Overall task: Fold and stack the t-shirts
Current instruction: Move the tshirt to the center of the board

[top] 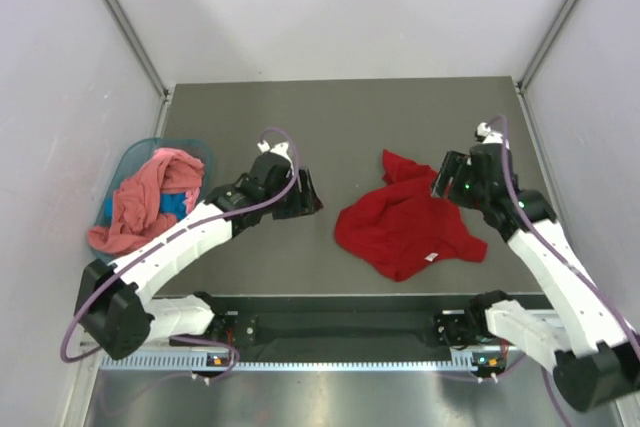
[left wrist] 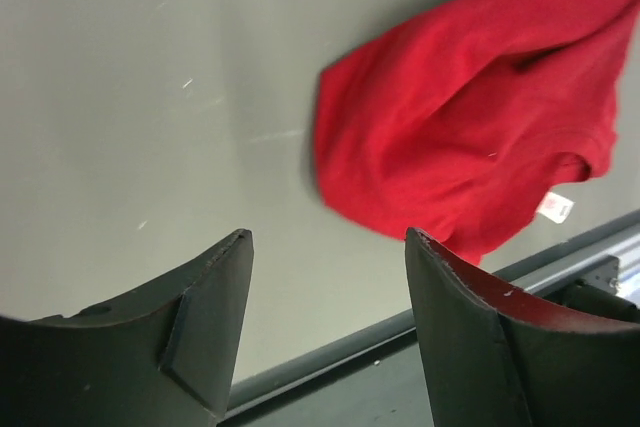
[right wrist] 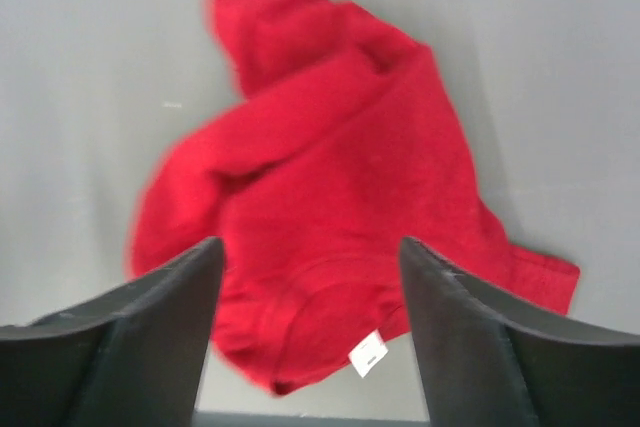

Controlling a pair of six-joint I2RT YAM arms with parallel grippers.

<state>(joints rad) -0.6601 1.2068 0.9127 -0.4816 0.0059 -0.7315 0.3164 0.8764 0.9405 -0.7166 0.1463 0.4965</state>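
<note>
Red t-shirt (top: 405,227) crumpled on table (top: 300,117), centre-right; long axis roughly left-right; white neck label (top: 430,257) toward near edge, print unreadable; pink t-shirt (top: 145,197) heaped in teal basket (top: 127,162); left gripper (left wrist: 330,237) spread, empty; right gripper (right wrist: 310,242) spread over red t-shirt, empty.

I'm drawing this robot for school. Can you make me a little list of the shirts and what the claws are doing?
Red shirt: deep red cloth t-shirt, crumpled on the grey table, unfolded
Pink shirt: salmon-pink cloth t-shirt, heaped in the teal plastic basket
Left claw: open, empty, beside the red shirt
Right claw: open, empty, above the red shirt
</note>
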